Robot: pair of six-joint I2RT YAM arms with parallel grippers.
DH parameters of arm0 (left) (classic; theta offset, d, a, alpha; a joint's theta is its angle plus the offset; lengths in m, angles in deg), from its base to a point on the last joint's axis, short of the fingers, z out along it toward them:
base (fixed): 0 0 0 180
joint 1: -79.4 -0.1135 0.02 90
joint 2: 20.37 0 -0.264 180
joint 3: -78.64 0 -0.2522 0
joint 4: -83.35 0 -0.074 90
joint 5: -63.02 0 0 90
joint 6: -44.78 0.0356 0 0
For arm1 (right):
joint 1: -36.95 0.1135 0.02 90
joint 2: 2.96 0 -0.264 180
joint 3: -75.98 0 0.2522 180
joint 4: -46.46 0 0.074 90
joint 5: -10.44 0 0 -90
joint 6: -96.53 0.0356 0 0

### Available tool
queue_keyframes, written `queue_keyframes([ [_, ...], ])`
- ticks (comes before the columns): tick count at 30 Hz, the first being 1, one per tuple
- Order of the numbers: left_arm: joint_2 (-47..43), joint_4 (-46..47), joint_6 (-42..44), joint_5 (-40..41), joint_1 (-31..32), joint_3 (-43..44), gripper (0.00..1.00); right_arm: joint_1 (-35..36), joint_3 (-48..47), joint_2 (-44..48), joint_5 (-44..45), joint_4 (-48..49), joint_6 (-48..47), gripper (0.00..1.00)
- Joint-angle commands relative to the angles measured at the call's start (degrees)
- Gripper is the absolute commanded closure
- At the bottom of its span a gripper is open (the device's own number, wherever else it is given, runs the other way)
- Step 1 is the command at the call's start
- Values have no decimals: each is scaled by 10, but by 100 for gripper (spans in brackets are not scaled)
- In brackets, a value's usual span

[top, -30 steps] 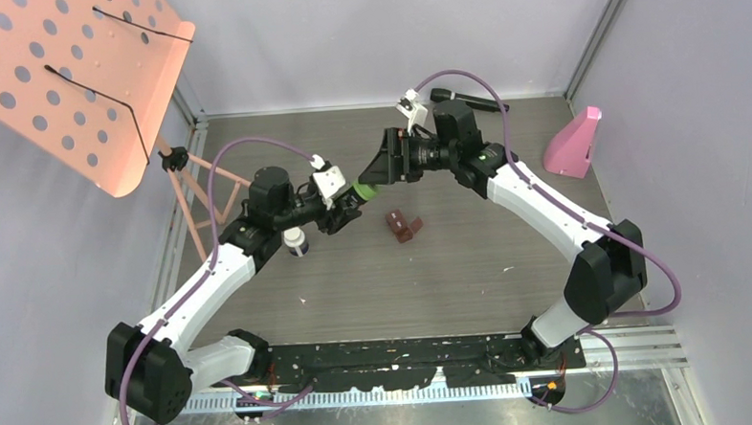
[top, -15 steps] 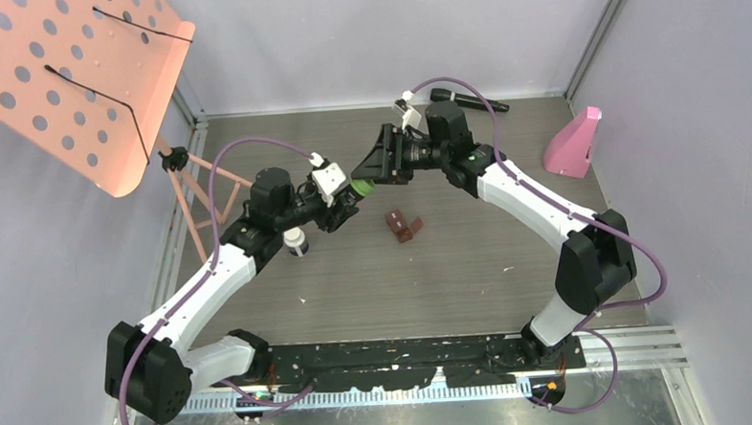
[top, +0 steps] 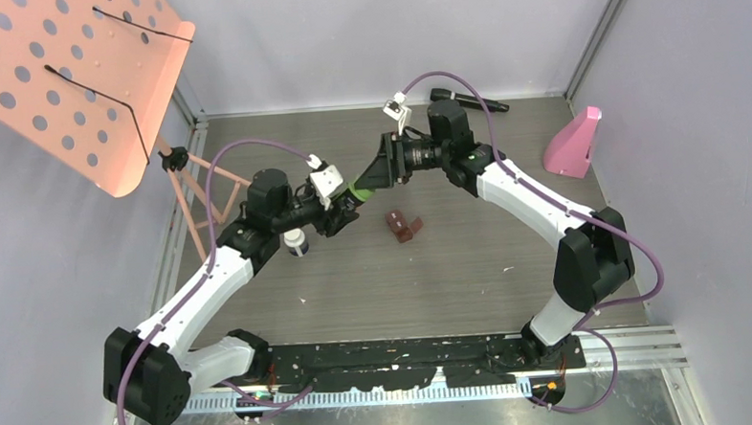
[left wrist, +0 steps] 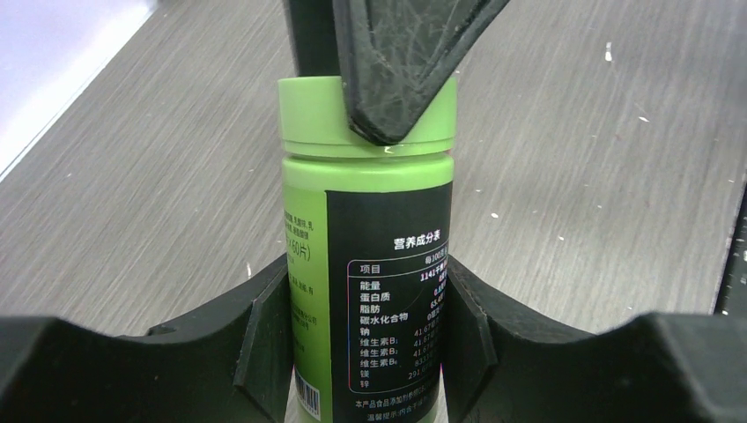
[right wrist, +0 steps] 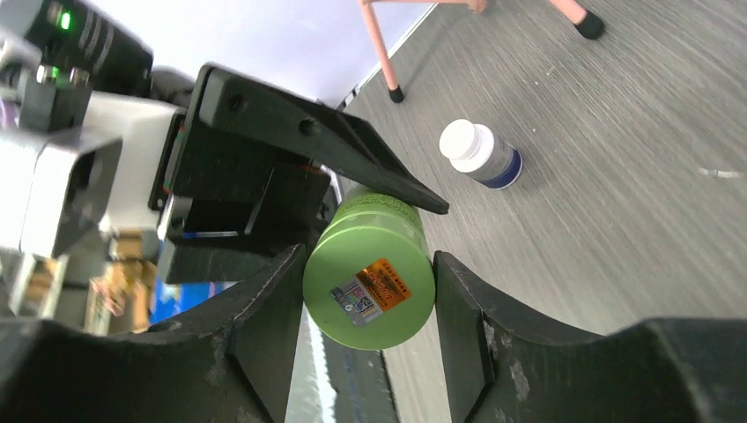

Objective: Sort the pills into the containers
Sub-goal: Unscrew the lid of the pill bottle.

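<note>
A green bottle [top: 359,187] with a black label is held off the table between the two arms. My left gripper [left wrist: 366,330] is shut on its body [left wrist: 366,220], pads pressed on both sides. My right gripper [right wrist: 368,264] meets it from the other end, both pads against the sides of the green lid [right wrist: 368,291], which carries an orange sticker. In the top view the right gripper [top: 369,177] sits over the cap end. A white bottle [top: 296,242] stands on the table under the left arm. A small brown case [top: 402,225] lies near the middle. No loose pills show.
A black microphone [top: 468,99] lies at the back wall. A pink wedge-shaped object [top: 572,143] stands at the back right. A salmon perforated music stand [top: 79,82] leans over the back left, its legs [top: 199,196] on the table by the left arm.
The right gripper has moved left onto the bottle's cap end and its jaws have narrowed around the lid. The left gripper has kept its hold.
</note>
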Motion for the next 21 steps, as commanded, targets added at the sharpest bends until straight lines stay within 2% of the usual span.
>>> queue_keyframes([
  [1,-29,-23,18,-115,3,21,100,0,1,16,-41,62,-177,72],
  [2,-33,-29,21,-135,3,21,100,-2,7,19,-41,73,-204,77],
  [6,-37,-49,29,-195,3,24,100,-7,11,33,-81,96,-257,85],
  [7,-35,-49,27,-206,3,25,100,-7,15,45,-85,101,-276,92],
  [10,-26,-41,20,-230,3,29,100,-7,34,74,-37,87,-306,94],
  [11,-22,-32,16,-225,3,27,100,-8,40,85,-26,84,-310,84],
  [12,-18,-19,13,-216,3,25,100,-8,41,89,-4,73,-309,69],
  [13,-14,-10,13,-199,3,24,100,-8,44,97,9,67,-294,20],
  [14,-11,-1,12,-181,3,22,100,-8,44,100,29,60,-281,8],
  [15,-8,10,13,-158,3,21,100,-8,44,106,36,55,-253,2],
  [17,-3,29,20,-111,3,16,100,-9,48,112,58,53,-185,4],
  [19,7,77,24,-61,4,7,100,-8,52,109,121,44,-107,3],
  [21,20,107,31,-30,7,3,100,-8,48,93,158,3,-46,4],
])
